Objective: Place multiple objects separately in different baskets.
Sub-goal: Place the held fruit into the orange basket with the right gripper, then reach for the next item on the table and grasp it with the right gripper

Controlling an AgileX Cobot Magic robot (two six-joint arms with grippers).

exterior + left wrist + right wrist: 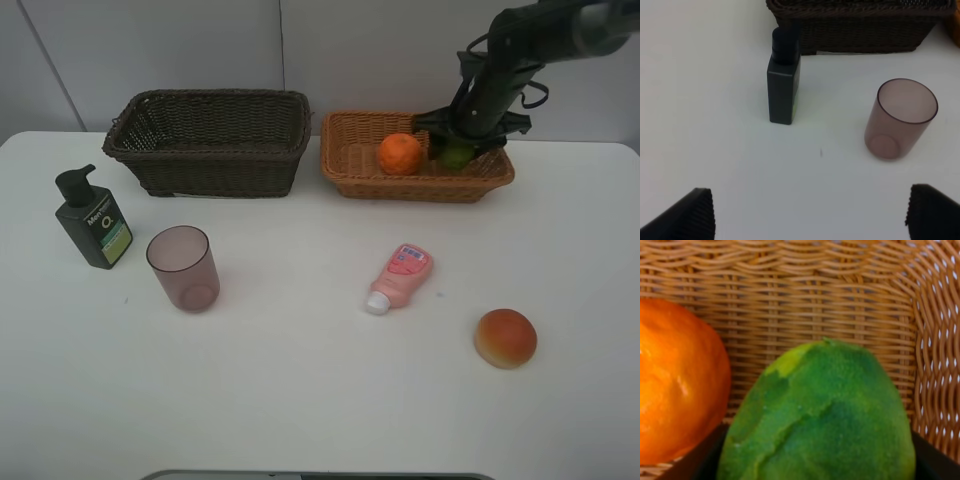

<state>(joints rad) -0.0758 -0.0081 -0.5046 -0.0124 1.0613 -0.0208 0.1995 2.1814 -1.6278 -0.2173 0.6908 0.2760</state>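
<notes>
Right gripper (462, 143) is down inside the tan basket (420, 188), jaws closed on the lime (820, 415). From the high cam the lime is half hidden under the gripper. The wrist cam cuts off its lower end, so can't tell if it rests on the basket floor. Orange (399, 153) is in the same basket, just beside the lime; touching or not, can't tell. Only part of it shows in the wrist view.

Left gripper (810, 212) is wide open w/ nothing btwn the jaws. Only two finger ends show at the frame corners, and it isn't seen from the high cam.

Dark basket (210, 150) sits beside the tan one, inside mostly in shadow. On the table (300, 400): pump bottle (93, 220) upright, cup (183, 268) upright near it, tube (400, 275) lying flat, cap toward the front. Round fruit (505, 338) is near the tube, on the right.
</notes>
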